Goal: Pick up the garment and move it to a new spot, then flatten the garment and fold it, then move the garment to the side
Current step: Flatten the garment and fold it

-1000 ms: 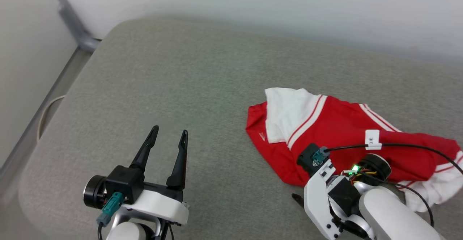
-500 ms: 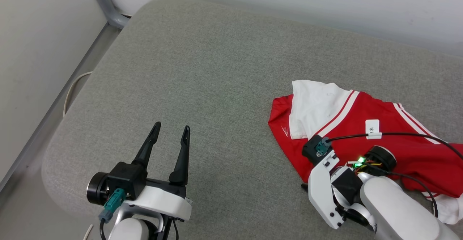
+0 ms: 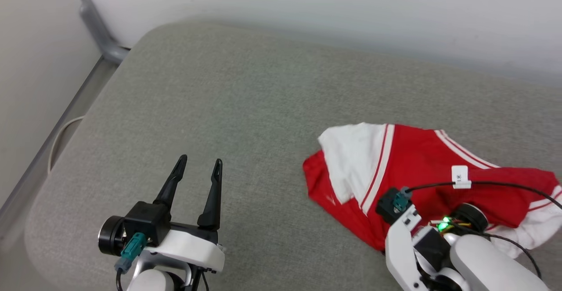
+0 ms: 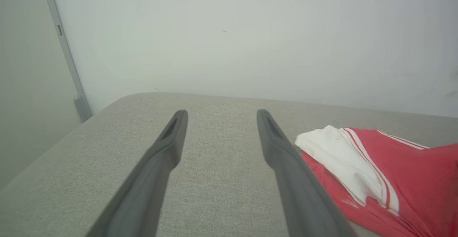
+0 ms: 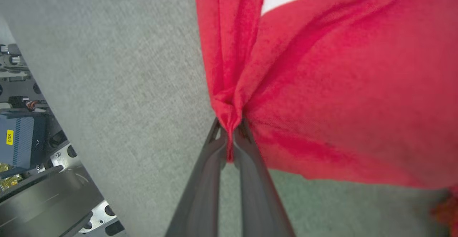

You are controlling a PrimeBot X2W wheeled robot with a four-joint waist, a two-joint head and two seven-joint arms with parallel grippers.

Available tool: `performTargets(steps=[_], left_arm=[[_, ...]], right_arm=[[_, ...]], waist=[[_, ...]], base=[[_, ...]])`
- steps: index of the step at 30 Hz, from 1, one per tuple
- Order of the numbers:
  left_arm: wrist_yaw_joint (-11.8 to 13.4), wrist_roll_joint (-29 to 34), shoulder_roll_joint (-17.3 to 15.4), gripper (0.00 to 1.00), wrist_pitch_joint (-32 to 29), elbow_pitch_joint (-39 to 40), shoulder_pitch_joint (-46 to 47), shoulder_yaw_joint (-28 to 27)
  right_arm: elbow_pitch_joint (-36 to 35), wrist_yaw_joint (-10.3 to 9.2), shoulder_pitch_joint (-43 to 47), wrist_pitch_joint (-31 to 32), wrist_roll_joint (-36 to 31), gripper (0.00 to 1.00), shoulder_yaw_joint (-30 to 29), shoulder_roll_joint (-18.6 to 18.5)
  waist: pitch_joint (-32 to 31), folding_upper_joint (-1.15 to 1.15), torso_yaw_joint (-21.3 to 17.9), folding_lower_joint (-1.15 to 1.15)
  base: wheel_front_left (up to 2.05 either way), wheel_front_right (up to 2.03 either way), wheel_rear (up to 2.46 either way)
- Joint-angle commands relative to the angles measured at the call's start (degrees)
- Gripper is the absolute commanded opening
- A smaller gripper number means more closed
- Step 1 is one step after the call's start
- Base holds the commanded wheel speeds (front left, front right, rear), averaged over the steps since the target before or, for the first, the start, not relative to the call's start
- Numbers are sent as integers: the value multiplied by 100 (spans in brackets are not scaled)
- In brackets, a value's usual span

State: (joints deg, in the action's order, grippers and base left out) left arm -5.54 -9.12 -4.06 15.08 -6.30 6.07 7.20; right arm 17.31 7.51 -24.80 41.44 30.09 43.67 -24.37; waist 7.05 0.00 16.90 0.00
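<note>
The garment [image 3: 421, 172], a red jersey with white striped sleeves, lies crumpled on the right part of a grey cushioned surface [image 3: 246, 106]. In the right wrist view my right gripper [image 5: 230, 128] is shut on a pinched fold of the garment's [image 5: 340, 87] red near edge. From the head view its fingers are hidden under its wrist, at the garment's near edge. My left gripper [image 3: 198, 166] hovers open over bare cushion to the left of the garment, nothing between its fingers [image 4: 168, 147]. The garment [image 4: 375, 172] lies to the right of them in the left wrist view.
A pale wall [image 3: 307, 5] runs behind the cushion. A grey metal post [image 3: 94, 27] stands at the far left corner, with a floor strip and a cable [image 3: 59, 135] along the cushion's left edge. The robot's base hardware [image 5: 25, 151] shows below the cushion's near edge.
My right gripper has closed on the garment's near red edge, bunching the cloth. The head camera swung, shifting the whole picture. The left gripper stays open.
</note>
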Motion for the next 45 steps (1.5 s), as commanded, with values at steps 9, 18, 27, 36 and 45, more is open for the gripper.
performTargets(steps=[9, 18, 27, 36, 45], left_arm=[[-52, 63, 31, 100, 13, -31, -242, -87], [-93, 99, 39, 100, 13, -62, -227, -100], [-136, 30, 39, 100, 14, -61, -182, -129], [-163, -70, 1, 100, 13, -144, -135, -108], [-181, -99, -232, 100, -302, -381, 164, 109]], right_arm=[[-936, -5, 911, 604, 245, 0, -425, -537], [-1358, -5, 1359, -29, 50, 100, -1091, -200], [-1919, -5, 1512, -1572, 69, 100, -2218, 166], [-1897, -4, 1999, -3787, -595, 100, -3491, 885], [-1770, -4, 2144, -4458, -950, 100, -3936, 1344]], waist=[[-393, 0, -501, 0], [-373, 0, -762, 0], [-386, 0, -1139, 0], [-246, 0, -1490, 0], [46, 0, -1790, 0]], base=[[0, 0, 0], [0, 0, 0], [0, 0, 0], [0, 0, 0], [0, 0, 0]])
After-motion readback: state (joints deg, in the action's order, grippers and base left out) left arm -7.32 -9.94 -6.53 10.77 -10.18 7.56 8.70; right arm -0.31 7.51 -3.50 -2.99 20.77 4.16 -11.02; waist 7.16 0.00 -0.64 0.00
